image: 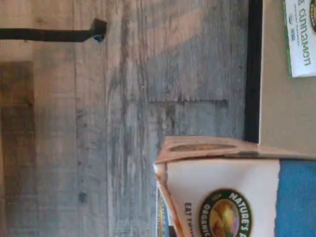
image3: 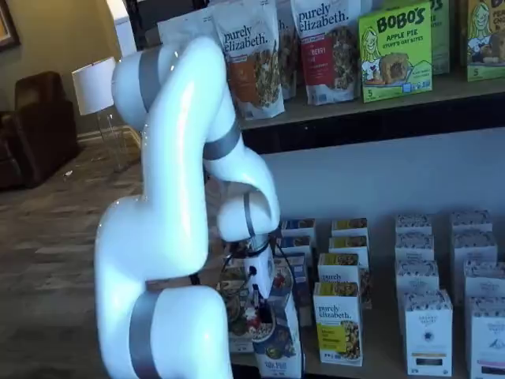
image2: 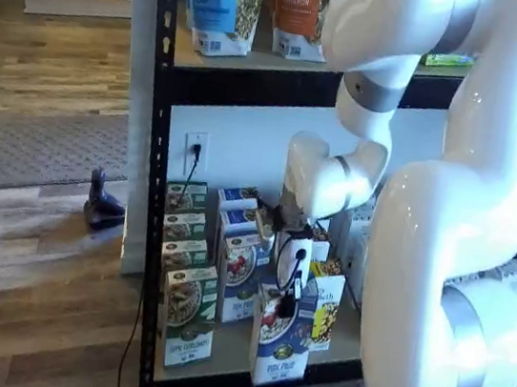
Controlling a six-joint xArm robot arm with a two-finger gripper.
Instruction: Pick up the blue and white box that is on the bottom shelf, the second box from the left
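The blue and white box (image2: 282, 343) hangs upright at the front edge of the bottom shelf (image2: 233, 346), forward of its row. My gripper (image2: 289, 299) comes down from above with its black fingers shut on the box's top. In a shelf view the gripper (image3: 257, 294) and the box (image3: 278, 341) show below the white arm. In the wrist view the box (image: 232, 197) fills one corner, with its open tan flap, white face and blue part. The shelf's tan deck (image: 279, 108) and black beam (image: 253, 69) lie beside it.
Green-and-white cartons (image2: 186, 313) stand in a row left of the box, and one shows in the wrist view (image: 301, 39). More blue and white cartons (image2: 238, 282) stand behind. Yellow cartons (image3: 339, 320) and white cartons (image3: 428, 328) stand to the right. Wood floor (image: 98, 148) lies below.
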